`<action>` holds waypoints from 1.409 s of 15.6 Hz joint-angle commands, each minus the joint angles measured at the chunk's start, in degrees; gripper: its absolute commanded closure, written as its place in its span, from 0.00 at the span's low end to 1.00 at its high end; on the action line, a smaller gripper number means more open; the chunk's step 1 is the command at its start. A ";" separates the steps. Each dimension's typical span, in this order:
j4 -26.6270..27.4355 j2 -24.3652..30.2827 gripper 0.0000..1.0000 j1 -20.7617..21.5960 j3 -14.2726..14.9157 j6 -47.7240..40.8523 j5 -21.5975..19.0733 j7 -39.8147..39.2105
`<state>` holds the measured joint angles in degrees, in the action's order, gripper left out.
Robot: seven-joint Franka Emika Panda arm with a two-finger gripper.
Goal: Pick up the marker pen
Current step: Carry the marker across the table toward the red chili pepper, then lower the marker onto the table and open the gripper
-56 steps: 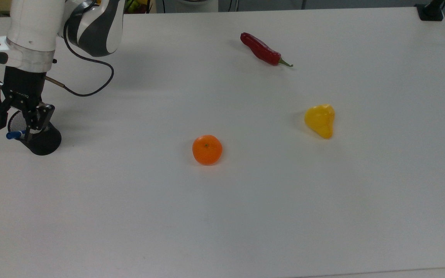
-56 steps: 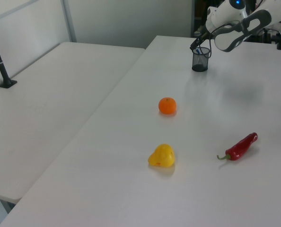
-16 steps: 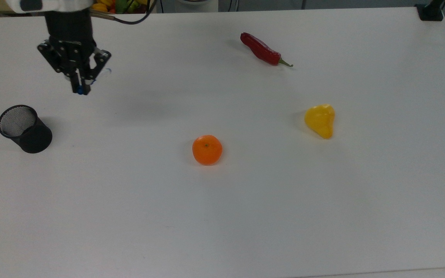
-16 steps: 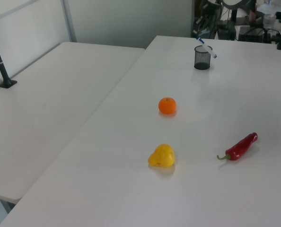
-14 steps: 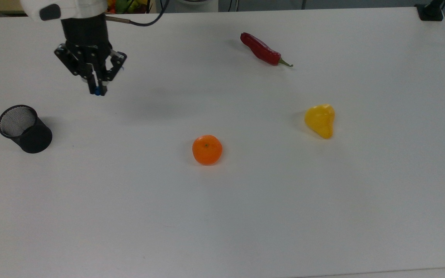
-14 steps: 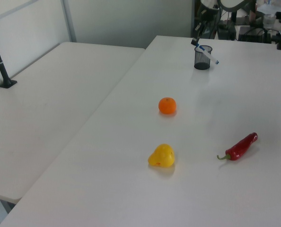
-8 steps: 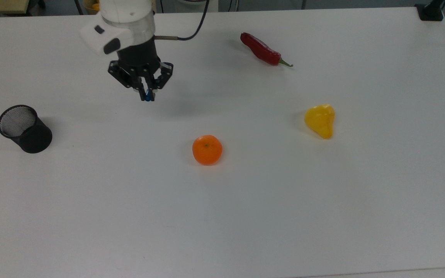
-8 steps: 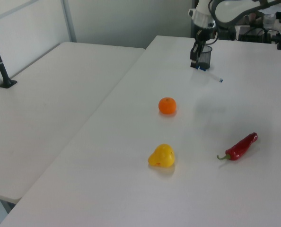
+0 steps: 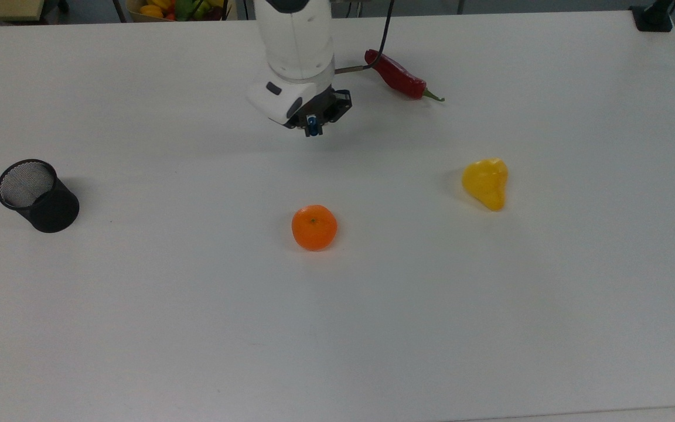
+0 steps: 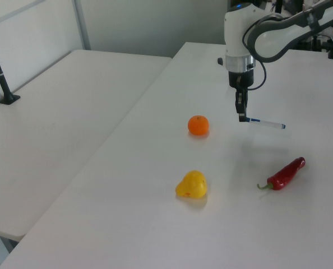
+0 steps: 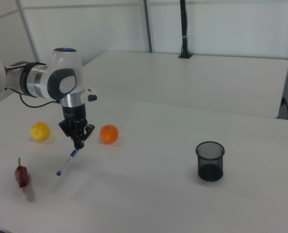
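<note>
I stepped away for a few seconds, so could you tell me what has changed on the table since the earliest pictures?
The gripper lifted the marker pen out of the black mesh cup and carried it toward the top view's right, to a spot near the red chilli. It remains shut on the pen, which hangs above the table. The cup shifted slightly to the top view's left; the orange, yellow fruit and chilli stayed put.

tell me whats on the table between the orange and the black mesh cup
Nothing. In the top view the stretch of white table between the orange and the black mesh cup is bare. The right view shows the same gap bare.
</note>
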<state>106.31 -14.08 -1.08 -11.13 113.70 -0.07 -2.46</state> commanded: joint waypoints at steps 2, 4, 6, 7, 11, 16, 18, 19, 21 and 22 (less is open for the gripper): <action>2.15 -0.68 0.91 1.68 -3.55 -1.12 -0.19 3.59; 2.06 -2.18 0.89 2.83 -3.55 0.98 -0.19 4.12; 2.32 -3.05 0.89 3.45 -3.55 3.45 -0.19 4.21; 2.24 -3.32 0.89 3.62 -3.55 3.89 -0.19 4.21; 2.15 -4.03 0.71 3.62 -3.55 7.41 -0.19 4.21; 1.97 -4.20 0.00 4.06 -3.55 7.32 0.25 4.13; 1.62 -3.50 0.00 3.80 -3.55 6.80 0.25 4.13; 1.53 -2.63 0.00 3.54 -3.55 6.45 0.16 4.21; 0.75 -1.13 0.00 2.84 -3.46 4.87 -0.54 4.30; -0.65 -0.52 0.00 2.49 -3.46 2.51 -0.63 4.30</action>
<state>106.77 -18.03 2.12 -14.91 120.01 -0.07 0.98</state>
